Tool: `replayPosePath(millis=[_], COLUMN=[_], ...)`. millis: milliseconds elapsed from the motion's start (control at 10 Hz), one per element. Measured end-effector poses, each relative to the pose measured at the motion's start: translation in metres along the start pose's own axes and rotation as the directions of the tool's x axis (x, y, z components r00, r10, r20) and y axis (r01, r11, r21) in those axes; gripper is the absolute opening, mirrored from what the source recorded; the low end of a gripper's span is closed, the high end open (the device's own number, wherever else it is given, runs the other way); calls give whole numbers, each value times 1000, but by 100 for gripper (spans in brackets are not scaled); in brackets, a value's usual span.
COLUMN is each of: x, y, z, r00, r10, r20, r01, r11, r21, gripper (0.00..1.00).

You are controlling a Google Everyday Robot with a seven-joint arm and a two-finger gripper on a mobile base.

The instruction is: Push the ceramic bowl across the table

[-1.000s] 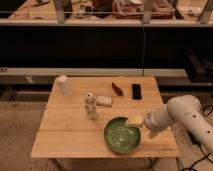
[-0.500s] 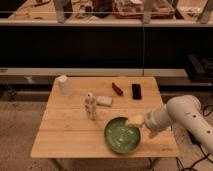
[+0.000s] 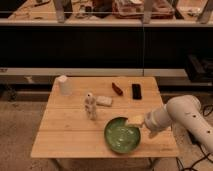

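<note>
The green ceramic bowl (image 3: 122,135) sits on the light wooden table (image 3: 65,135), near its front edge and right of centre. My gripper (image 3: 138,121), at the end of the white arm (image 3: 185,116) reaching in from the right, is at the bowl's upper right rim. A yellowish piece shows at its tip, over the rim. I cannot tell whether it touches the bowl.
On the table are a white cup (image 3: 63,85) at the back left, a small upright white figure (image 3: 90,107) just left of the bowl, a pale flat block (image 3: 104,101), a reddish-brown item (image 3: 117,89) and a black bar (image 3: 136,91). A long dark bench (image 3: 75,71) runs behind.
</note>
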Motion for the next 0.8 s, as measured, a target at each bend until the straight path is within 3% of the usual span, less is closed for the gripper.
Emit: replayPosePath(millis=[600,800], x=[0,16], y=[0,9], z=[1,-4], r00=[1000,999], r10=[1,7], r20=[0,-38], r01=[-1,-7], r11=[1000,1000], r21=[1,-21], gripper=[80,78])
